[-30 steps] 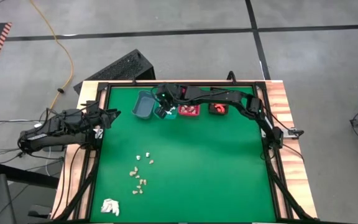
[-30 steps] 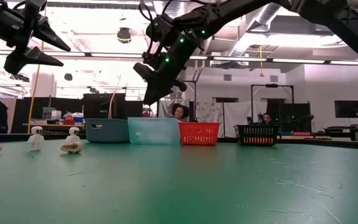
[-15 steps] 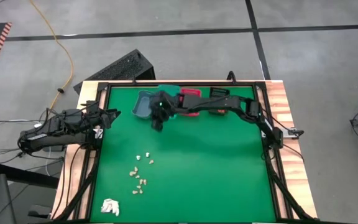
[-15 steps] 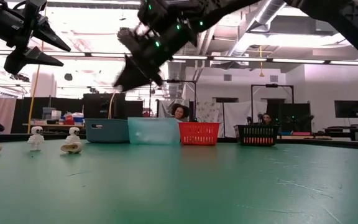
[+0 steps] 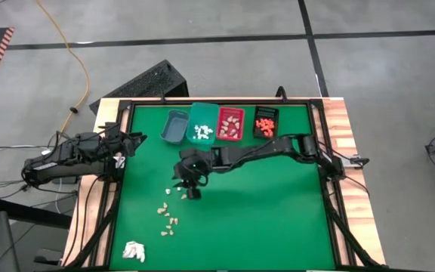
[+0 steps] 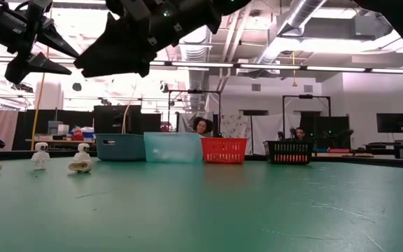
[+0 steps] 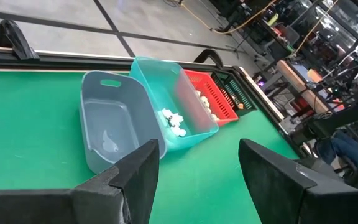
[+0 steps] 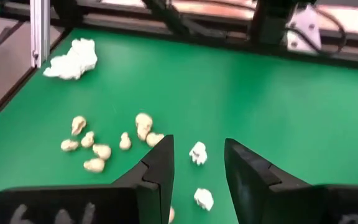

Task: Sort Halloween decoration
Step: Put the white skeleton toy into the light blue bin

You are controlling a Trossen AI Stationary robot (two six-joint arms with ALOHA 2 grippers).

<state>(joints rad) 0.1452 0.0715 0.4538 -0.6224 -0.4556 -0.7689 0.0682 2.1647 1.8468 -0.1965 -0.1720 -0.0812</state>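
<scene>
Loose Halloween decoration pieces lie on the green table: tan ones and two white ones near them. My right gripper hangs open above the table just on the far side of these pieces, with nothing between its fingers. White pieces lie in the teal bin, tan ones in the red bin, orange ones in the black bin. My left gripper waits open over the table's left edge.
The grey bin stands at the left end of the bin row along the far edge. A white papery wad lies near the front left corner. The right half of the mat is bare in front of the bins.
My right gripper has swung from above the teal bin toward the table's near edge and a little left, ending over the loose pieces. It has tipped from pointing steeply down to nearer level. The bins and pieces have stayed put.
</scene>
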